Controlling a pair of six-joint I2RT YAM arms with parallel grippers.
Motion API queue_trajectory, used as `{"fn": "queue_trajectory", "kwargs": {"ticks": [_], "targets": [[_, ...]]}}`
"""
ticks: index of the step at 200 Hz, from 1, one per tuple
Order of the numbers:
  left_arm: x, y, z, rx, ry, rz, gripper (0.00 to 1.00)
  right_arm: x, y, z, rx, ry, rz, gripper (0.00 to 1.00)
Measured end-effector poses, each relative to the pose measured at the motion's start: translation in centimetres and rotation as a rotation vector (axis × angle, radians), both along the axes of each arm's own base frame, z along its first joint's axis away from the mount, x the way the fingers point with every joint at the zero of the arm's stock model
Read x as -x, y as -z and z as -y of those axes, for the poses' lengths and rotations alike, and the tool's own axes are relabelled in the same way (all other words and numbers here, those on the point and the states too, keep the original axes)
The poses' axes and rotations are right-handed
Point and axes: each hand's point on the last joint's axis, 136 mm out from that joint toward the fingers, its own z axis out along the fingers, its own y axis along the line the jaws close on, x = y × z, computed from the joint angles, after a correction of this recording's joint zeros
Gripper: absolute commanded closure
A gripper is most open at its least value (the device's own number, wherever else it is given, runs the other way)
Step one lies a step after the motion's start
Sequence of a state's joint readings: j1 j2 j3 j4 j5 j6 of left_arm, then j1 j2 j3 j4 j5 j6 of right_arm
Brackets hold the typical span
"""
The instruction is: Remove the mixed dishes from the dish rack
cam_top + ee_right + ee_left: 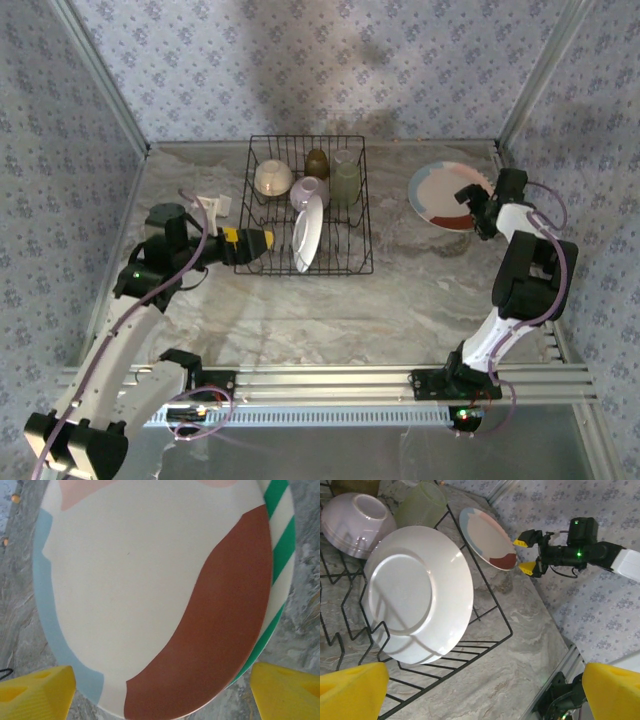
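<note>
The white plate (417,592) stands on edge at the near end of the rack (345,271), leaning. Its back is toward the wide-apart left claw (258,241) and its rim runs near to far, so a bite on that slick rim could slip or catch the rack. The right claw (525,556), also spread, hangs close over the colour-block plate (150,595), which lies flat atop a striped plate (280,545) on the counter (330,320), and could nudge the stack.

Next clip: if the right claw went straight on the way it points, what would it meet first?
The colour-block plate, lying on a green-striped plate just ahead of the open right claw; the gap is hard to judge.
</note>
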State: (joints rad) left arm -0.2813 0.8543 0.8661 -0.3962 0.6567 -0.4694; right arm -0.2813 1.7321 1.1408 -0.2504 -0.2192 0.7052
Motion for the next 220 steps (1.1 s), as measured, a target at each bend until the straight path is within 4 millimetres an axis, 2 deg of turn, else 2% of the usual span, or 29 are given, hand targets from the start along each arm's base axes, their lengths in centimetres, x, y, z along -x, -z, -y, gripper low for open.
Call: {"fn": "queue_trajectory", "kwargs": {"ticks": [17,41,69,86,101,115,130,158,178,201,220], "targets": [[-0.5,0.4,-0.1,-0.02,-0.02,-0.014,0.01,0.1,-1.8,-1.6,0.018,-0.039,0.038,0.04],[-0.9,1.5,0.4,-0.087,-0.036,-0.046,0.04,0.8,-5.7,-4.0,0.06,-0.101,0.128,0.0],[0.1,2.4,3.0,-0.213,0.007,-0.048,0.05,2.8,-11.2,-6.4,0.123,-0.172,0.267,0.0],[0.6,1.9,4.8,-0.289,0.03,-0.019,0.06,4.4,-14.1,-7.8,0.146,-0.209,0.35,0.0],[0.6,1.2,6.3,-0.358,0.027,0.021,0.12,6.1,-15.8,-9.0,0.154,-0.246,0.413,0.0],[0.3,0.7,7.5,-0.433,0.012,0.051,0.17,7.8,-16.6,-10.2,0.146,-0.285,0.456,0.0],[-0.3,0.7,8.9,-0.515,-0.011,0.075,0.18,9.8,-16.8,-11.1,0.137,-0.325,0.492,0.0],[-1.1,2.5,11.8,-0.694,-0.034,0.107,0.2,13.5,-17.6,-12.7,0.118,-0.392,0.575,0.0],[-1.8,3.7,13.3,-0.816,-0.06,0.129,0.25,15.8,-18.9,-13.8,0.111,-0.446,0.654,0.0],[-3.2,4.4,13.9,-0.919,-0.126,0.145,0.31,17.5,-19.9,-15.3,0.084,-0.511,0.723,0.0],[-4.4,4.4,13.9,-0.978,-0.182,0.157,0.35,18.0,-19.3,-16.2,0.05,-0.55,0.729,0.0]]}}
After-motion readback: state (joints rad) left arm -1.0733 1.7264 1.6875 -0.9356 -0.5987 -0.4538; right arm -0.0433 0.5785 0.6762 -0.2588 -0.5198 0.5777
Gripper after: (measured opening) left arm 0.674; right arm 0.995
